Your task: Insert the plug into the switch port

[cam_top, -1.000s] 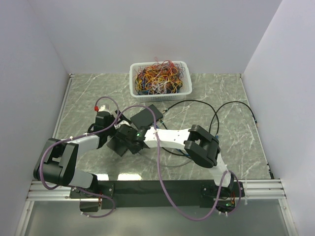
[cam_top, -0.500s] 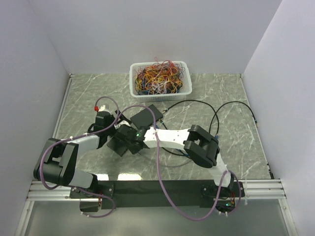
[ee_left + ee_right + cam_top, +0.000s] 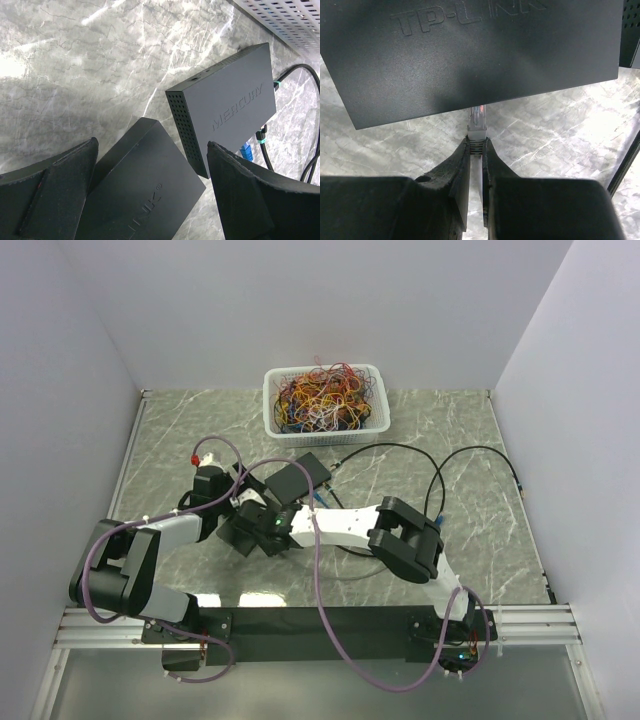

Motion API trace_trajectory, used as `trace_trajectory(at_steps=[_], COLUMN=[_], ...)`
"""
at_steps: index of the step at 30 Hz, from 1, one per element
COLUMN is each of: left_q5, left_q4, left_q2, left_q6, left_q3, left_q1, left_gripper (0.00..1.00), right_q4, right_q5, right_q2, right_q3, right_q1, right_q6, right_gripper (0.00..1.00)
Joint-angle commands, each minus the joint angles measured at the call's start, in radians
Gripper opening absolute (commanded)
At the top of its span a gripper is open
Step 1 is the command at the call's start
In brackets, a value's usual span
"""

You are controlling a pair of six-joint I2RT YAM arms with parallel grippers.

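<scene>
the plug (image 3: 476,117) is a small clear connector with a pale grey boot. the right arm stretches low and leftward over the table (image 3: 450,430), its right gripper (image 3: 476,145) clamped on the boot. the plug juts straight out past the fingertips, its tip at the near edge of the black tp-link switch (image 3: 470,50); the port itself is hidden. the left gripper (image 3: 150,170) stands wide apart above that switch.

Lab booth: white walls (image 3: 300,300) around marbled table (image 3: 460,430).
</scene>
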Motion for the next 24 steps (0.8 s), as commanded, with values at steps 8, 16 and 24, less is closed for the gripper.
trace_trajectory(at_steps=[8, 16, 24], left_q5=[0.052, 0.057, 0.057], left_q4=[-0.081, -0.081, -0.080], left_q2=[0.032, 0.031, 0.029], left_q6=[-0.004, -0.003, -0.004], left_q3=[-0.026, -0.026, -0.027], left_q1=[-0.014, -0.014, -0.016], left_gripper=[0.97, 0.96, 0.96], right_q4=[0.226, 0.258, 0.263], right_q5=[0.075, 0.075, 0.071], right_q2=[-0.043, -0.072, -0.097], right_q3=[-0.025, -0.043, -0.019], right_q1=[0.007, 0.007, 0.009], right_q6=[-0.024, -0.046, -0.059], right_gripper=[0.00, 0.00, 0.00])
